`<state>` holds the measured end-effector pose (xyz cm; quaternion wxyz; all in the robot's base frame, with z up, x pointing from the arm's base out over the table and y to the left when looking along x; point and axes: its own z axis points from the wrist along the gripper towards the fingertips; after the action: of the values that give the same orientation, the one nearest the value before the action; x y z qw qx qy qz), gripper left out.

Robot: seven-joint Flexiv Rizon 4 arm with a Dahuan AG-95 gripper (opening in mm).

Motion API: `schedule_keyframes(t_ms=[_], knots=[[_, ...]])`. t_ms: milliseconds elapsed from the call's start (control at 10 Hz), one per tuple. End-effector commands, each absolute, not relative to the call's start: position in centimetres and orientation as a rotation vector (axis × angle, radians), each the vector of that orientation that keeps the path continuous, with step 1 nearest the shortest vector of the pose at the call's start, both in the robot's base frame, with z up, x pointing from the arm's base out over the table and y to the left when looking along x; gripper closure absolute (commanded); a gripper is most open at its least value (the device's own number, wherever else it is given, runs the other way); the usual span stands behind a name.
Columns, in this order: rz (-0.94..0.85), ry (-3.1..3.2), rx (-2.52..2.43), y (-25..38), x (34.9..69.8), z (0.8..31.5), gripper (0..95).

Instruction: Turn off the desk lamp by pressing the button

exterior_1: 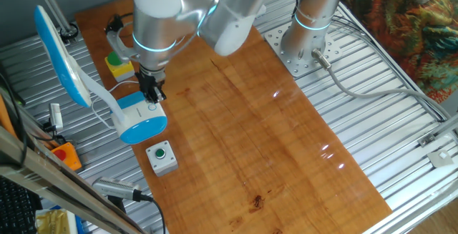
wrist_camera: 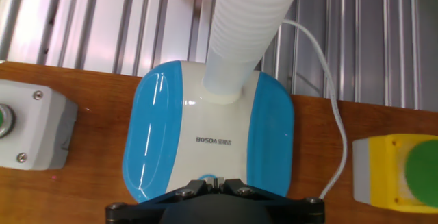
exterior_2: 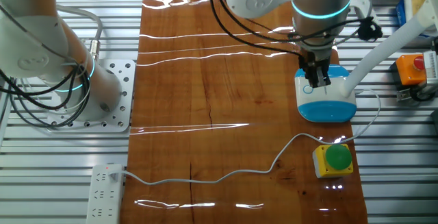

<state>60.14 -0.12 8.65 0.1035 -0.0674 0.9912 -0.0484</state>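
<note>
The desk lamp stands at the left edge of the wooden board, with its rounded blue base and long oval head. The base also shows in the other fixed view and fills the hand view, where the curved white neck rises behind it. My gripper points straight down onto the base's white panel. In the hand view its fingertips are shut together at the panel's near end. The button lies under them and is hidden except for a thin ring arc.
A grey box with a green button sits beside the lamp. A yellow box with a green button sits on the other side. The lamp's white cable runs to a power strip. An orange box lies off the board.
</note>
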Motion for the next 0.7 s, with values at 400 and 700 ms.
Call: schedule_keyframes(t_ms=[400,700], knots=[[-0.104,2.992,-0.171,0.5,58.1,13.1,95.0],[-0.064,3.036,-0.100,1.2,57.2,15.8,95.0]])
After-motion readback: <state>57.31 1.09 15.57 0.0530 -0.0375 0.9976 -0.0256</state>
